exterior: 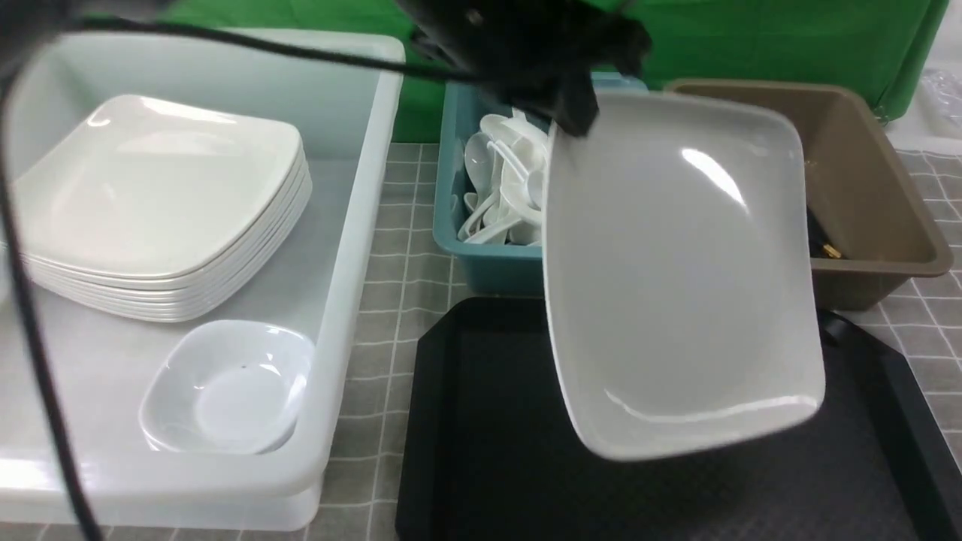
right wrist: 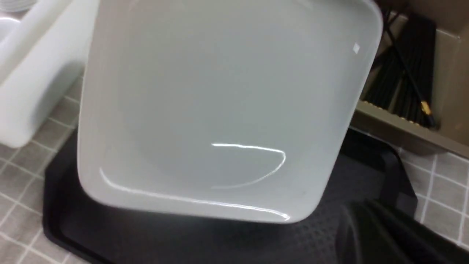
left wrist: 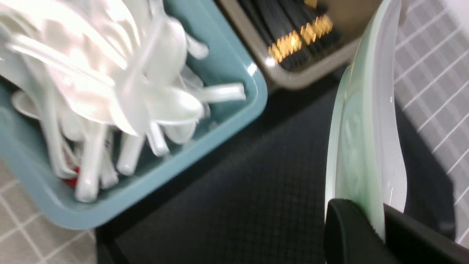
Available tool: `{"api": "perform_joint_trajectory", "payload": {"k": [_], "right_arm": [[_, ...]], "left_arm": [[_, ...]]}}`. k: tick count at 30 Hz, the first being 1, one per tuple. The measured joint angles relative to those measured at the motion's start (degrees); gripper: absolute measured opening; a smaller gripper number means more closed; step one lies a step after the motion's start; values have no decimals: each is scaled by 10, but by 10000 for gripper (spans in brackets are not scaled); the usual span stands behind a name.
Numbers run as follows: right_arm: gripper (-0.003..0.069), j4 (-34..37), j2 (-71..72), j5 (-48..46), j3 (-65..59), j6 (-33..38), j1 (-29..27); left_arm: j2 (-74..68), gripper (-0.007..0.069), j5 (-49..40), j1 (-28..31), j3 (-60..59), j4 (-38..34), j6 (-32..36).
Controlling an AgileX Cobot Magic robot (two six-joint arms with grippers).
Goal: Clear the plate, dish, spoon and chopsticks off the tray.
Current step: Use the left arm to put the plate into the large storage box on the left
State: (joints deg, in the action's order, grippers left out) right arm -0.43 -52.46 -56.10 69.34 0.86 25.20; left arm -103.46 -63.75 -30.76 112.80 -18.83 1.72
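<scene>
The large white plate (exterior: pixel 676 285) hangs tilted above the black tray (exterior: pixel 488 451), lifted off it. My left gripper (exterior: pixel 575 113) is shut on its far left corner; in the left wrist view both black fingers (left wrist: pixel 348 234) clamp the plate's rim (left wrist: pixel 366 128) edge-on, gripper (left wrist: pixel 379 216). My right gripper (right wrist: pixel 362 227) is shut and holds nothing, high over the tray (right wrist: pixel 110 234) near the plate's (right wrist: pixel 220 102) corner. A small white dish (exterior: pixel 225 387) sits in the white tub. White spoons (exterior: pixel 503 180) fill the teal bin; black chopsticks (right wrist: pixel 403 84) lie in the brown bin.
The white tub (exterior: pixel 353 225) at the left also holds a stack of large plates (exterior: pixel 158 203). Behind the tray stand the teal bin (exterior: pixel 488 274) and the brown bin (exterior: pixel 872 195). A grey checked cloth (exterior: pixel 391 248) covers the table.
</scene>
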Motion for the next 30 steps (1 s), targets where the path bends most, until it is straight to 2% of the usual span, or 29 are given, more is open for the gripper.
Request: {"api": "perform_joint_trajectory", "payload": {"k": [4,8,12,16,22,25,30], "right_arm": [[38,43,-43,-8,33,39,0],[38,67,-102,-35,97,66,4],[26,71,-171,-46,174,85,39],[26,74,-251,-47,258,94,96],[26,76,-346,-42,356,107,151],[26,76,-372,-23,379,108,164],[26,77,-414,94,396,118,201]], "left_arm": [[29,32,-1,56,0,-37,5],[56,32,-4,145,-1,-90,25],[81,32,-16,262,-3,-153,52],[99,32,-25,394,-16,-207,78],[101,32,-22,559,-52,-272,112],[102,32,1,601,-79,-281,121],[102,32,109,640,-187,-282,147]]}}
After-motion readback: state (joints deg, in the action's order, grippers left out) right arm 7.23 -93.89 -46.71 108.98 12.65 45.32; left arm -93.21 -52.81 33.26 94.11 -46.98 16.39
